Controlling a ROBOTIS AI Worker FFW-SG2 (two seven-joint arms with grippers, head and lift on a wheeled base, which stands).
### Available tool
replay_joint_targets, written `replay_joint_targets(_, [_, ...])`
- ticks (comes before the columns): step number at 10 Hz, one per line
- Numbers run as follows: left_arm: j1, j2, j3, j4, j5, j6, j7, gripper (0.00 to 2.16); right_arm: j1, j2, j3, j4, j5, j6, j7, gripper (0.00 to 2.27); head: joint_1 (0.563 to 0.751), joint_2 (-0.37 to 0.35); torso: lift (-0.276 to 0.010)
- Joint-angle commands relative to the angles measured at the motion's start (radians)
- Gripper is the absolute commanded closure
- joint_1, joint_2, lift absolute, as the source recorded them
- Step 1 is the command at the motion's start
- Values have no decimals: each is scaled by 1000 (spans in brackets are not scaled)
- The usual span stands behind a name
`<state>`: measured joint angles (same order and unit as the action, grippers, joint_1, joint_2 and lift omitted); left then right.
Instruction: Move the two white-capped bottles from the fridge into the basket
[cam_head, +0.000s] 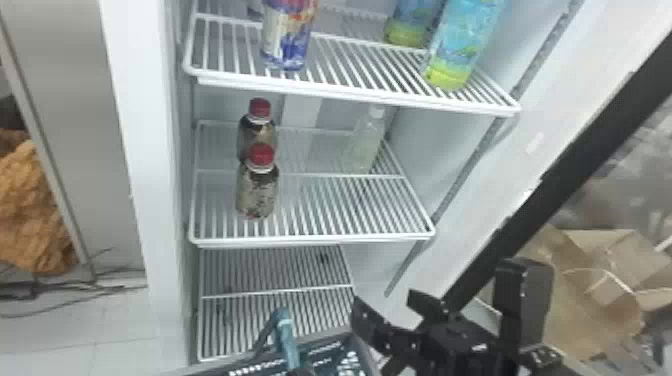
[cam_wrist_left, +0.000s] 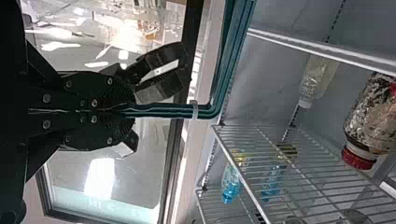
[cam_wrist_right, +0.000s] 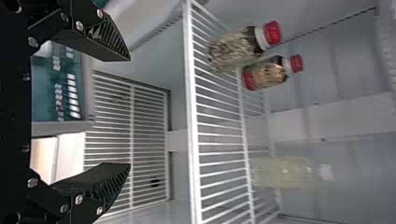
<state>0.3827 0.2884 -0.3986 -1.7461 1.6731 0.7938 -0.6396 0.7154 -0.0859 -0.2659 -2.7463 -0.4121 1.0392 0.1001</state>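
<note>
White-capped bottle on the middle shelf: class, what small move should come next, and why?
Probably advance the right end effector toward the bottle: it is open and empty, the bottle stands on the shelf, and the left end effector grips the basket handle.

Over the right half of the middle shelf (cam_head: 310, 241), an open lane is running from the front edge to the white-capped bottle (cam_head: 364, 145). Red-capped bottles (cam_head: 256, 195) are obstructing the shelf's left side. The upper shelf (cam_head: 350, 95) is limiting clearance above it.

Dark cables (cam_head: 35, 288) lie on the pale floor (cam_head: 65, 327).
</note>
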Motion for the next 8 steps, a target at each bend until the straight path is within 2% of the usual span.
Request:
replay_joint_targets(1, [0, 0, 2, 0, 0, -1, 0, 1119, -28, 0, 5, 43, 21, -65, 0, 176, 695, -350, -260])
replay_joint_targets(3, [3, -1, 2, 0, 0, -1, 0, 1119, -60, 0, 23, 136, 41, -242, -10, 39, 695, -350, -260])
replay_joint_targets(6, [3, -1, 2, 0, 0, -1, 0, 1119, -141, 0, 49, 350, 49, -566, -8, 36, 695, -350, -260])
replay_joint_targets(8, [3, -1, 0, 0, 0, -1, 0, 1119, -195, -3, 65, 418, 53, -634, -8, 36, 695, -350, -260])
